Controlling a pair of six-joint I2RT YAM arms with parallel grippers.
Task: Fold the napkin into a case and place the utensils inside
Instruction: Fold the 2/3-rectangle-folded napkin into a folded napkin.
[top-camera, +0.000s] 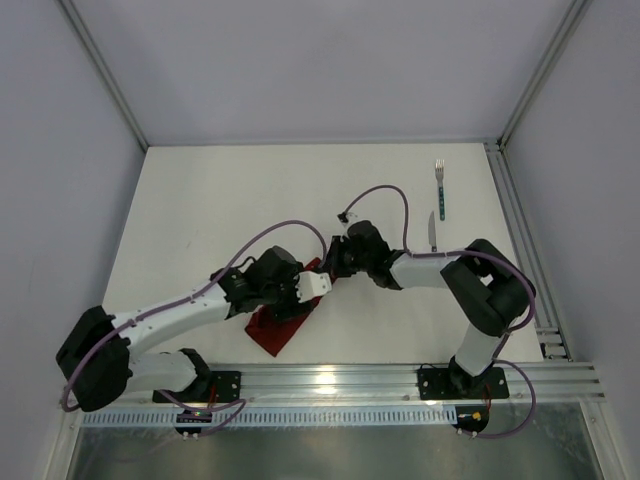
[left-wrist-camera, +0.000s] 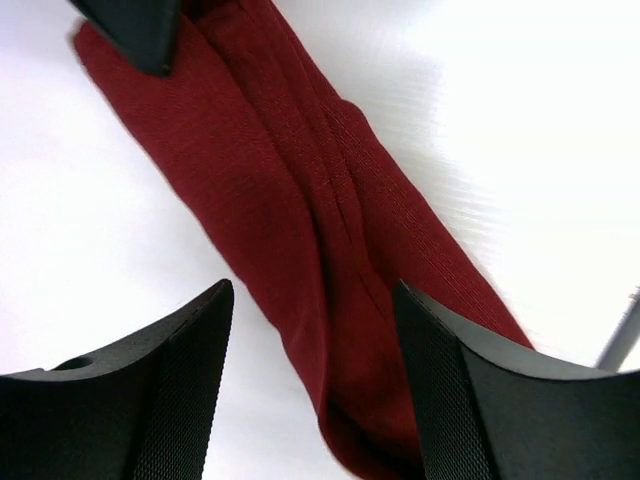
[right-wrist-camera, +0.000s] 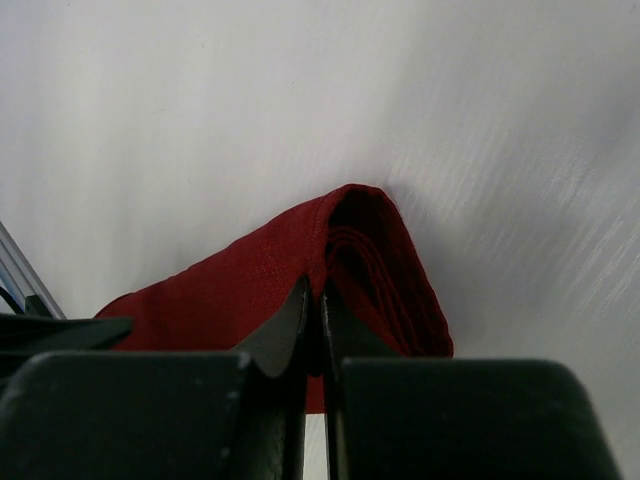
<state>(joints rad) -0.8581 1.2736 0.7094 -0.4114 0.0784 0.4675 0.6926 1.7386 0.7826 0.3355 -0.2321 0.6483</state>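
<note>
Top external view gives me the layout: the soft dark red fabric napkin (top-camera: 283, 325) lies on the white table (top-camera: 220, 200) as a narrow folded strip. It runs diagonally from near my bases up toward the middle, and both my arms bend in over it. My left claw (top-camera: 303, 298) hangs over the strip and my right claw (top-camera: 331, 264) meets its far upper end. From up here the wrists hide the fingers, so I cannot read either grip. Only this view shows the utensils. The thin fork with silver head and teal-green handle (top-camera: 439, 188) and the thin knife of the same make (top-camera: 432, 232) lie roughly end to end near the table's right edge, well apart from the napkin, with the knife just beside my right forearm

Left wrist view settles my left claw (left-wrist-camera: 315, 400): its two black fingers (left-wrist-camera: 160, 400) stand wide apart and hold nothing. The strip's near end lies between them, closer to the right-hand one. This view alone shows the lengthwise folds running along the cloth

Right wrist view shows what neither other view does: my right claw (right-wrist-camera: 315, 335) is pressed tight, pinching the top layer at the strip's rounded end, with stacked layers visible in a dark gap just beside the pinch
</note>
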